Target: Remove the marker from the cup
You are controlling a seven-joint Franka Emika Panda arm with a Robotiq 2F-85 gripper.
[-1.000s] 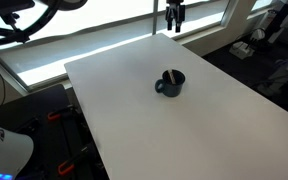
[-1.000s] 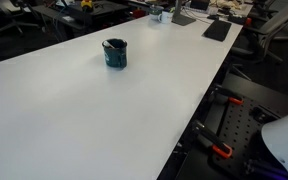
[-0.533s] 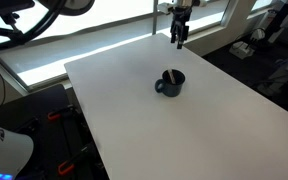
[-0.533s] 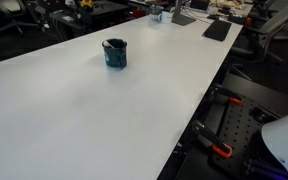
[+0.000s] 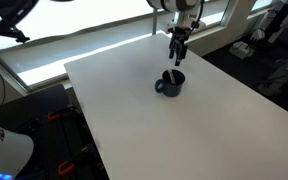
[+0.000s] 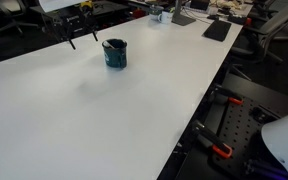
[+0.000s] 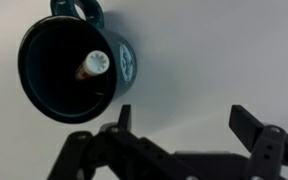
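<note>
The cup (image 5: 170,83), a dark navy mug with a side handle, stands upright near the middle of the white table; it shows in both exterior views (image 6: 115,52) and fills the upper left of the wrist view (image 7: 72,68). The marker (image 7: 91,66), reddish with a pale end, leans inside the cup; its tip shows in an exterior view (image 5: 169,74). My gripper (image 5: 177,55) hangs above the table just behind the cup, fingers down. In the wrist view its jaws (image 7: 184,122) are open and empty, with bare table between them, beside the cup.
The white table (image 5: 184,130) is wide, with edges dropping to dark floor and equipment. Windows run behind it (image 5: 94,30). Desks with clutter stand beyond the far end (image 6: 184,12). A dark keyboard lies at the far corner (image 6: 218,30).
My gripper has come down and forward from the far table edge toward the cup. Cup and marker have not moved.
</note>
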